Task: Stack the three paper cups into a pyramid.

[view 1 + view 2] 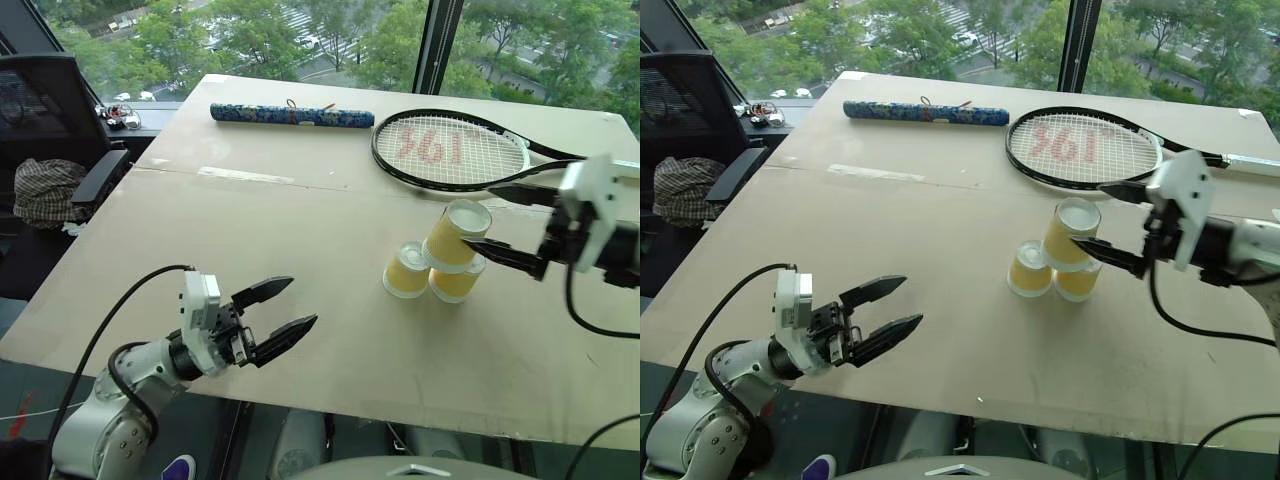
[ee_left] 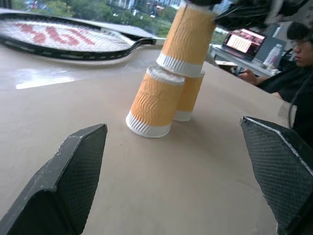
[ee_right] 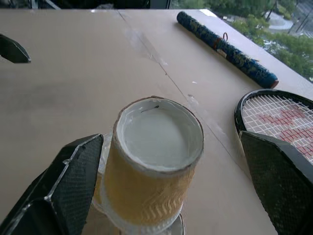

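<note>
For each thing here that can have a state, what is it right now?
Top cup: upside down, tilted, resting on the two lower cups.
Left bottom cup: upside down on the table.
Right bottom cup: upside down, touching its neighbour.
Right end effector: open, fingers either side of the top cup.
Left end effector: open, empty.
Racket: lying flat.

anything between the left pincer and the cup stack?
Nothing visible. The left pincer is open near the table's front edge, and only bare tabletop lies between it and the three paper cups. The racket and blue tube lie beyond the cups. The open right pincer flanks the top cup.
</note>
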You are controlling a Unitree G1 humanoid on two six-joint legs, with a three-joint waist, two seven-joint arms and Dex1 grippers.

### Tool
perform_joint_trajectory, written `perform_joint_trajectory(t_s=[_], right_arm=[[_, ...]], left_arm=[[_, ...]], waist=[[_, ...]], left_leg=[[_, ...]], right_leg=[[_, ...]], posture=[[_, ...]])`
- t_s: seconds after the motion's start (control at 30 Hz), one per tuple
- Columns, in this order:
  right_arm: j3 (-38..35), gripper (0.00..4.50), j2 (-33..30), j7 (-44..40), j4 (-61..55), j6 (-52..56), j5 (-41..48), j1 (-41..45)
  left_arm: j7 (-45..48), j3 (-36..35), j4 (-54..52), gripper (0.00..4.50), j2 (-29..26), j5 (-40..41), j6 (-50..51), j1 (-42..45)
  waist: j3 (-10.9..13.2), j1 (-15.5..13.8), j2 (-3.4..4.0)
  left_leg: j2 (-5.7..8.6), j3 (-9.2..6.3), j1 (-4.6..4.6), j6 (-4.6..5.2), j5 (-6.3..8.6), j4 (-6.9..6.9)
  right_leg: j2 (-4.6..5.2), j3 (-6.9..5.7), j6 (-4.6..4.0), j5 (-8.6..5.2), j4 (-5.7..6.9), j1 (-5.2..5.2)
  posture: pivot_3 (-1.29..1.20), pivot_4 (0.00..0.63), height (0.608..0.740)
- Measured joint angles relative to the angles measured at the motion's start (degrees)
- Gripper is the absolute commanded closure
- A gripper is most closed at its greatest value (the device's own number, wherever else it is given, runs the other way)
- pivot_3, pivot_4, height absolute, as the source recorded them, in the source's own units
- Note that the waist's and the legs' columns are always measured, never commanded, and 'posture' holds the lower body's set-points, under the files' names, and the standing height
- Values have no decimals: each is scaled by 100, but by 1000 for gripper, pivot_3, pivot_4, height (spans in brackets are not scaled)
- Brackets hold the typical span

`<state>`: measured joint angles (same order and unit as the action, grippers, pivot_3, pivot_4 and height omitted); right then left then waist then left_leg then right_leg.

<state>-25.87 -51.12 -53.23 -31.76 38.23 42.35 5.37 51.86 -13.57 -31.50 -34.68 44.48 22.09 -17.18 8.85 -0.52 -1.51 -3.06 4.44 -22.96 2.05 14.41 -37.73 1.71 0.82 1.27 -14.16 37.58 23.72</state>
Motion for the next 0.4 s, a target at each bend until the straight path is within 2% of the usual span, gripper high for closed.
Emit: perform_joint_trajectory(t_s=[0.1, 0.17, 0.3, 0.4], right_arm=[[-553, 82, 157, -316, -155, -153, 101, -812], [-1153, 82, 579, -656, -293, -629, -53, -2031], [-1272, 82, 1042, -926, 97, -1500, -822, -3258], [-1205, 82, 1171, -972, 343, -2046, -1249, -3509]], left_arm=[[-44, -81, 45, 0, -63, -47, 10, -133], [-27, -236, 119, 0, -200, -176, -14, -313], [38, -444, 492, 0, -246, -387, -49, -606], [54, -452, 543, 0, -248, -468, -109, -630]], waist=[[-1, -18, -1], [-6, -33, -8], [-3, 4, 8], [-4, 31, 5]], left_leg=[[-3, 0, 9, 0, 0, 0], [-6, -12, 11, -1, 0, 1], [-7, 12, 21, -1, 1, 4], [-8, 17, 28, -2, 1, 3]], right_leg=[[4, 2, 0, -1, 4, -4], [6, -7, 17, -13, 2, -8], [17, -4, 22, -16, 2, -4], [25, 6, 21, -15, 3, -4]], posture=[[0, 150, 740], [0, 150, 740], [0, 150, 740], [0, 150, 740]])
